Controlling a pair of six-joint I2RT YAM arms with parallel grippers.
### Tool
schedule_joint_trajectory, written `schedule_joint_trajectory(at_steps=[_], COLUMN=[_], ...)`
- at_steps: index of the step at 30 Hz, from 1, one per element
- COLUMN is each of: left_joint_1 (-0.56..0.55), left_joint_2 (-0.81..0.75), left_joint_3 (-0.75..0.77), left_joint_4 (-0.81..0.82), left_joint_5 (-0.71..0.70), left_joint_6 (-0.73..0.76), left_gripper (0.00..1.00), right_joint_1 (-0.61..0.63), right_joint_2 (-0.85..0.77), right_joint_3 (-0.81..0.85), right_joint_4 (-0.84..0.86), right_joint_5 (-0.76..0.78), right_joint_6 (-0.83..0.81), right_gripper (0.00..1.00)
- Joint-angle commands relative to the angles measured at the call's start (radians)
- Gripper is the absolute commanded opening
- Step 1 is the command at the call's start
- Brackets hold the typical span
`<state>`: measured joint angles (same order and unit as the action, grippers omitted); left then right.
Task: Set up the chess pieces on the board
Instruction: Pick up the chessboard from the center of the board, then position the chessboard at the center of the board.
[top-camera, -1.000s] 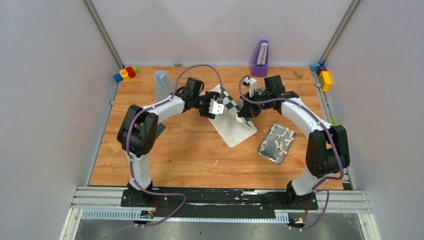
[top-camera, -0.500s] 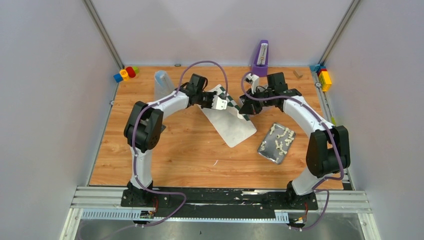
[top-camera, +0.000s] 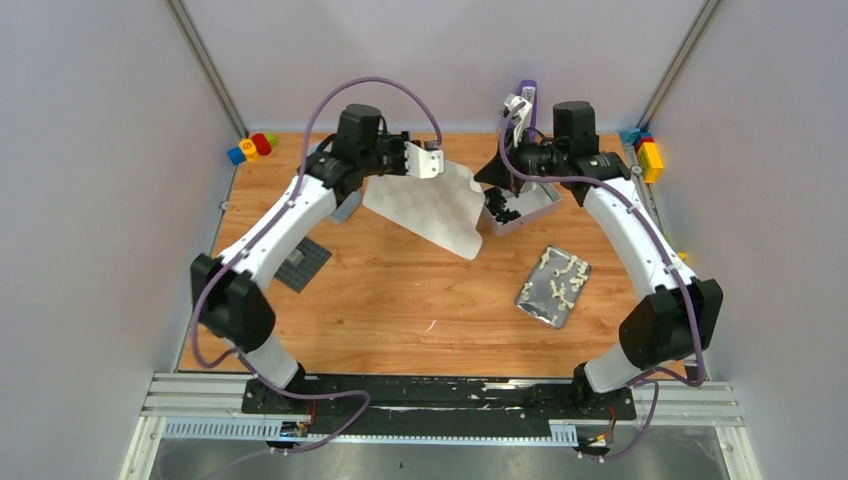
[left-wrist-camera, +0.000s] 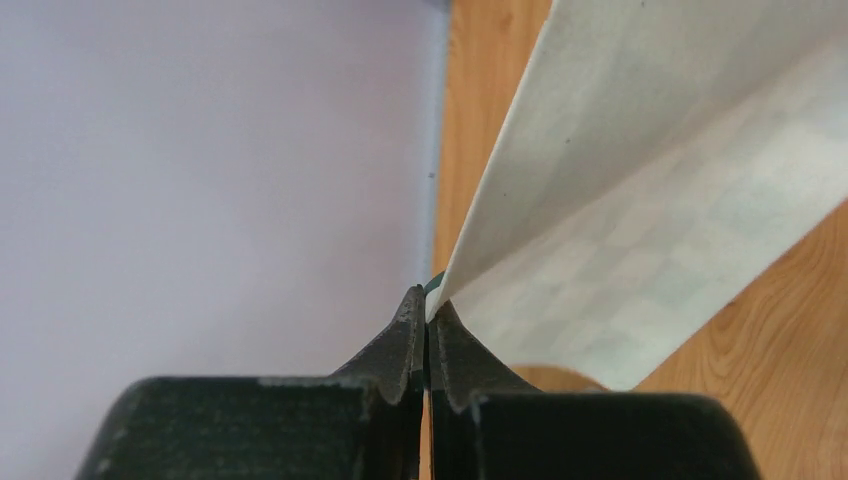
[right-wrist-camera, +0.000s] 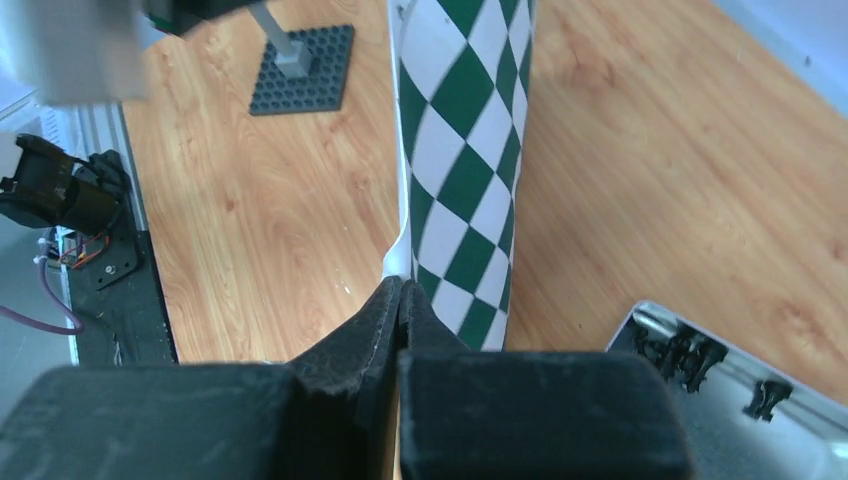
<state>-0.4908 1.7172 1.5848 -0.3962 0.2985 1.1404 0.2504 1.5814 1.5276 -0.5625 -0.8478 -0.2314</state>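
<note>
Top external: we see both arms stretched to the far side, wrists raised. L gripper (left-wrist-camera: 427, 312) is pinched tight on a corner of the board (top-camera: 430, 205), and R gripper (right-wrist-camera: 401, 292) is clamped on another edge. The board hangs between them, white underside to the top cam. Cream chess pieces (top-camera: 560, 272) lie in a metal tray (top-camera: 533, 303), well apart from both grippers. Dark pieces (top-camera: 500, 208) sit in a 2nd tray (top-camera: 535, 200) just below R gripper.
</note>
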Motion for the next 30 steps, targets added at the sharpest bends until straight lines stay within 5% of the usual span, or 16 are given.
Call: schedule_joint_trajectory(at_steps=[1,9,16,19,23,26,30], left_joint_1=[-0.014,-0.122,-0.191,-0.193,-0.193,-0.193,-0.193], left_joint_2=[-0.211,-0.481,-0.658,-0.718,-0.761,-0.759,-0.74], left_joint_3=[-0.027,-0.336,-0.64,-0.705,-0.746,-0.742,-0.715], left_joint_4=[-0.094,-0.352,-0.585,-0.68,-0.717,-0.703,-0.672], left_joint_5=[-0.078,-0.101,-0.036,0.003,0.023,0.033,0.025], left_joint_6=[-0.033,-0.12,-0.169,-0.15,-0.134,-0.135,-0.161], left_gripper=[0.0,0.0,0.07,0.13,0.37,0.65,0.84], right_joint_1=[0.039,0.177,0.329,0.334,0.329,0.302,0.285], right_joint_2=[-0.123,-0.288,-0.265,-0.26,-0.231,-0.192,-0.103], right_joint_3=[0.01,-0.314,-0.507,-0.51,-0.471,-0.444,-0.414], right_joint_4=[0.002,-0.063,-0.131,-0.131,-0.129,-0.095,-0.023], right_joint_5=[-0.049,-0.158,-0.158,-0.167,-0.087,-0.008,0.08], right_joint_6=[-0.023,-0.164,-0.231,-0.23,-0.229,-0.203,-0.147], right_gripper=[0.0,0.0,0.01,0.15,0.35,0.41,0.42])
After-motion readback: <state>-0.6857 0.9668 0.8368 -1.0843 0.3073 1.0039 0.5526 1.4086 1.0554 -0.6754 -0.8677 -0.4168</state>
